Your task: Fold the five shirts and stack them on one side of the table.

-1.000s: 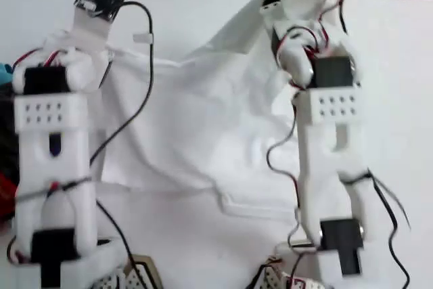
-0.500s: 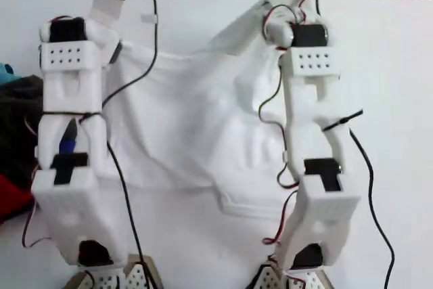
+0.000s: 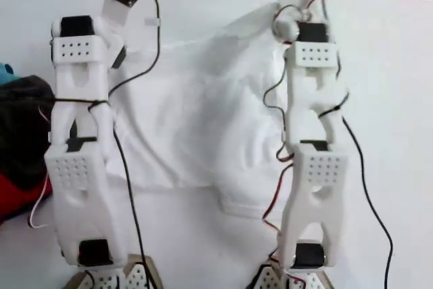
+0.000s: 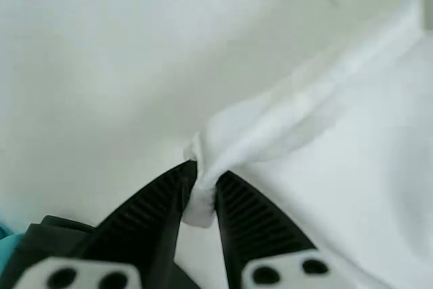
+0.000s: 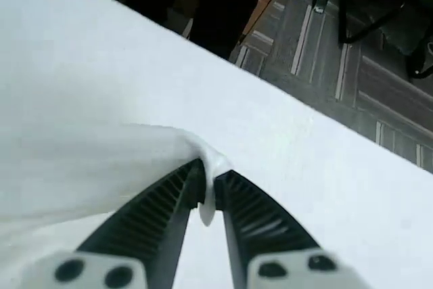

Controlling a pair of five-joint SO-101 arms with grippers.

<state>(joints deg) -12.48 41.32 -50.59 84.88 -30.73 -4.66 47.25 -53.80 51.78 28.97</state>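
On the tabletop: a white shirt (image 3: 203, 120) is lying spread between the two arms, with its near hem resting on the tabletop (image 3: 399, 65) and its far edge hanging raised from both hands.
Left hand (image 4: 203, 197): it is pinching a small bunched fold at one far corner of the shirt, with its dark ribbed fingers (image 4: 149, 214) pressing together on the cloth.
Right hand (image 5: 208, 201): it is pinching the other far corner, and a thin tab of cloth is poking out between its pressed-together fingers.
Other clothes: a dark heap (image 3: 24, 126) and a red cloth (image 3: 17, 197) are sitting at the tabletop's edge beside the left arm, apart from the white shirt.
Weight: the shirt is looking light, since two small pinches are carrying its raised edge.
Stiffness: it is looking soft and limp, sagging and creasing between the grips rather than holding any shape.
Slip: the ribbed fingers are probably gripping well, but each is holding only a little cloth, so a hard tug is risking a pull-out.
Where to hold: corners and hemmed edges are offering the firmest bite, with both hands working level.
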